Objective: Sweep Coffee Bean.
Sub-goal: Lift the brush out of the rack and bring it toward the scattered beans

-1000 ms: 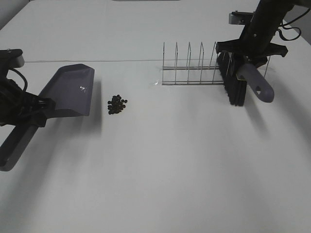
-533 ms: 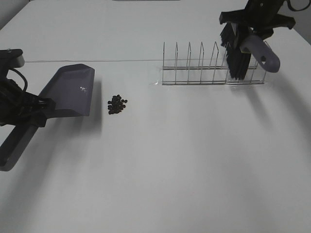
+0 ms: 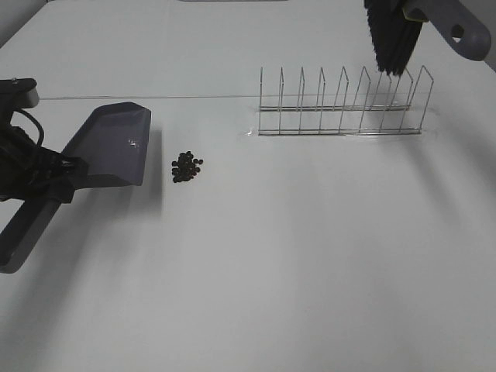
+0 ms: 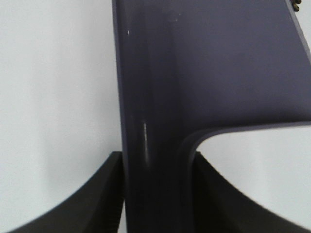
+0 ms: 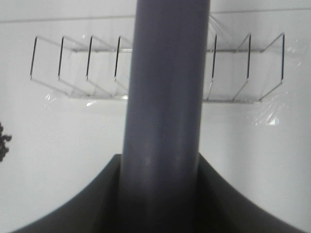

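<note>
The coffee beans (image 3: 186,167) lie in one small dark cluster on the white table (image 3: 294,263), left of the middle, exactly where they lay a second ago. None has rolled off. Just to their left, a short gap away, is the open lip of the grey dustpan (image 3: 112,146), its mouth facing the pile. The pan has not shifted either. The left gripper (image 3: 54,177) is clamped tight on the pan's handle, a black jaw pressed against each side of it, and that arm has stayed put.

The change is all on the far right. A second ago the brush (image 3: 391,35) hung low in front of the right end of the wire rack (image 3: 341,101), bristles down near the table. Half a second ago it was up level with the rack's prongs. Now it has climbed to the top edge of the overhead view, its dark bristles pointing down above the rack's right end, its grey handle slanting out to the right. The arm carrying it has all but left that view. In the wrist view the right gripper (image 5: 160,194) is squeezed shut around the brush's handle, with the rack spread out below it and the beans just showing at the edge.
</note>
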Motion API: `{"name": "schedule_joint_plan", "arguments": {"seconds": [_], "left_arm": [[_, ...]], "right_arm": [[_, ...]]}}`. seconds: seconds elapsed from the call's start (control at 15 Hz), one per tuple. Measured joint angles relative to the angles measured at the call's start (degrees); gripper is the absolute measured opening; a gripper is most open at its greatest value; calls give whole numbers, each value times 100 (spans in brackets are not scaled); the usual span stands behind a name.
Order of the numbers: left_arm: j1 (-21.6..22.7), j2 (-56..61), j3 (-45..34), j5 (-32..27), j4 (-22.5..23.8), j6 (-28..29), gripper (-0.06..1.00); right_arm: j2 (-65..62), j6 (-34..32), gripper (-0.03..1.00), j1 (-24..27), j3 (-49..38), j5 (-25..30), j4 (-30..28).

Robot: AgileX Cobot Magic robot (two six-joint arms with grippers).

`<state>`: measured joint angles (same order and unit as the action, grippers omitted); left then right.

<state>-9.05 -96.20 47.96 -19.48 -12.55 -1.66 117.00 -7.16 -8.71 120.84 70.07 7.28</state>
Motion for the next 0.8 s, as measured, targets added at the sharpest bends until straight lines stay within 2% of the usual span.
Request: {"name": "schedule_joint_plan", "arguments": {"seconds": [0.07, 0.13, 0.4, 0.6, 0.8], "left_arm": [[0, -34, 0, 29, 23, 0, 38], [0, -109, 0, 74, 29, 0, 38], [0, -510, 0, 149, 69, 0, 38], [0, -699, 0, 178, 155, 0, 38], [0, -751, 0, 218, 178, 0, 38]], "right_arm": [[-481, -6, 36, -527, -934, 17, -407], [-573, -69, 36, -882, -1369, 11, -630], [-579, -619, 36, -1874, -2538, -120, -1346], [-447, -1071, 36, -2378, -2876, -584, -1742], [-6, -1117, 36, -2595, -2876, -636, -1816]]}}
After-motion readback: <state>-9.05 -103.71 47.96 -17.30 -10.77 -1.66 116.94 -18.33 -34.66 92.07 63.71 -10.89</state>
